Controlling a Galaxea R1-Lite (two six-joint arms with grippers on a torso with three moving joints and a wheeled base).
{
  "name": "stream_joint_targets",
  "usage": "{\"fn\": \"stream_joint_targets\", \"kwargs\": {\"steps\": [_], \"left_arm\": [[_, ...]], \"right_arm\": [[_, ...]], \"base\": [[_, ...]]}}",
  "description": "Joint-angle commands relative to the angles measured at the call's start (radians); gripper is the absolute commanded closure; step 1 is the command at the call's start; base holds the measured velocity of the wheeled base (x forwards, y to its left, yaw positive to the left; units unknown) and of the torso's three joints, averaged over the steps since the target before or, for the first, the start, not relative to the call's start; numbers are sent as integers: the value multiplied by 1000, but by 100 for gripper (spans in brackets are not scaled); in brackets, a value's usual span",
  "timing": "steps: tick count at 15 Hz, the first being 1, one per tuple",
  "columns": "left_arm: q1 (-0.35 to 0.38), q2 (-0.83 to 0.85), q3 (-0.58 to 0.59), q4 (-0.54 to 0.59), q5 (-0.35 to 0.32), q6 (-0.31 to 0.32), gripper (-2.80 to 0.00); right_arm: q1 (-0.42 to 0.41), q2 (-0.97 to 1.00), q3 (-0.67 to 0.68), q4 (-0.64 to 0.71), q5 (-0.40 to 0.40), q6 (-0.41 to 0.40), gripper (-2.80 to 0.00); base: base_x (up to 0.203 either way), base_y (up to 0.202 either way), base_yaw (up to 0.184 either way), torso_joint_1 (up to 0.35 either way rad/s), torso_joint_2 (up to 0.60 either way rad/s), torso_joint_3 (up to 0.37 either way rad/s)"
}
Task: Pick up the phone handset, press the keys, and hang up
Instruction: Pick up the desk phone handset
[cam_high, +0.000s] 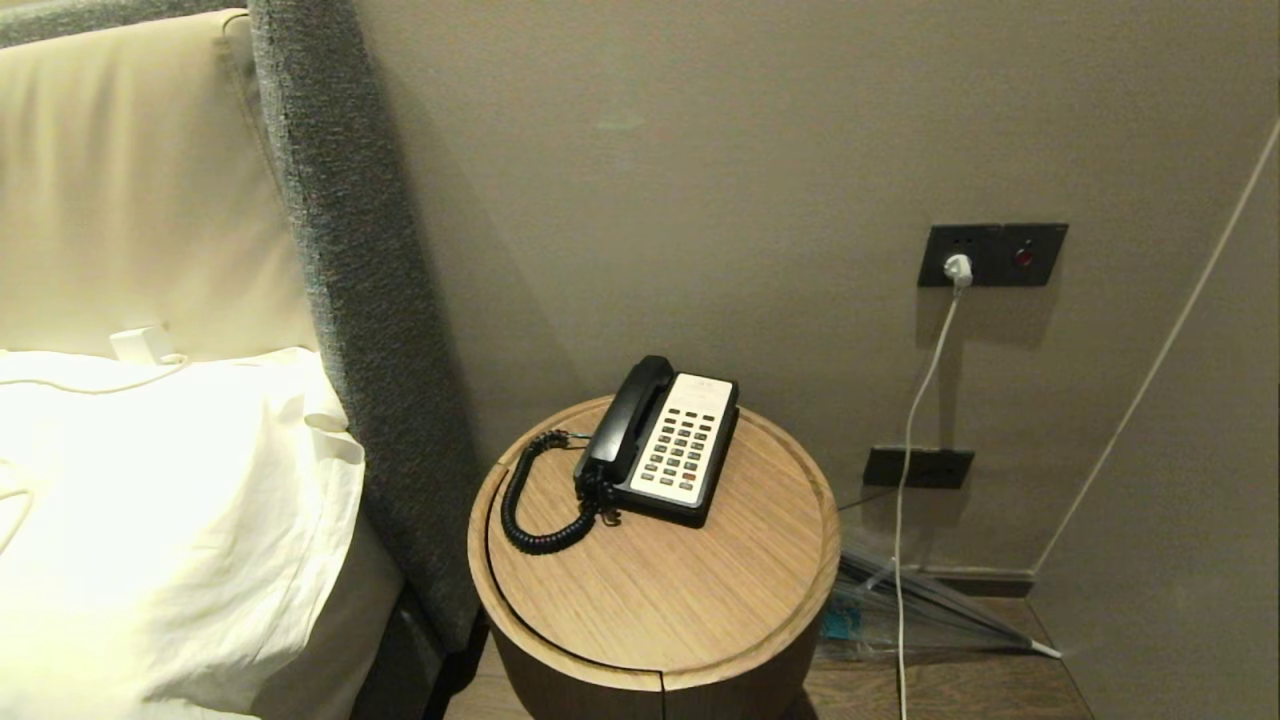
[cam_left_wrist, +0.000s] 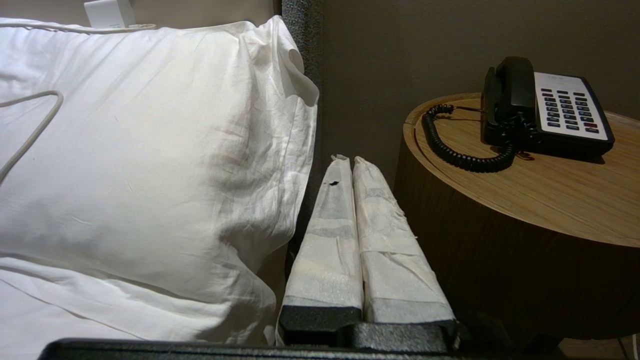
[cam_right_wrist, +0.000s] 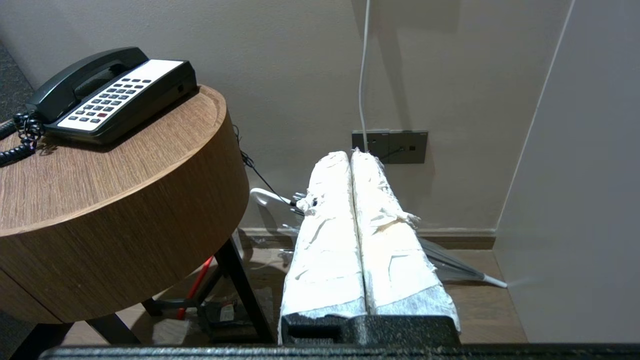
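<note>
Wrapped fingers (cam_left_wrist: 345, 240) of left gripper (cam_left_wrist: 348, 162) pressed closed, empty, low beside table (cam_high: 660, 600) | right gripper (cam_right_wrist: 351, 156) likewise closed, lower right of table | phone handset (cam_high: 622, 420) cradled mid-frame in head view, left of the keys (cam_high: 682, 445), long axis running toward wall | left gripper judged nearer | both arms low, level.
</note>
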Motion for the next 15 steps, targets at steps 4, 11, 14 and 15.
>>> {"fn": "stream_joint_targets", "kwargs": {"steps": [4,11,14,15], "left_arm": [[0,1,38,-1,0,-4,0],[0,1,38,-1,0,-6,0],[0,1,38,-2,0,-6,0],[0,1,38,-1,0,-6,0]], "right_arm": [[0,1,20,-1,0,0,0],[0,1,20,-1,0,1,0],[0,1,20,-1,0,0,0],[0,1,20,-1,0,0,0]], "base": [[0,0,0,0,0,0],[0,0,0,4,2,-163],[0,0,0,1,2,-200],[0,0,0,2,2,-199]]}}
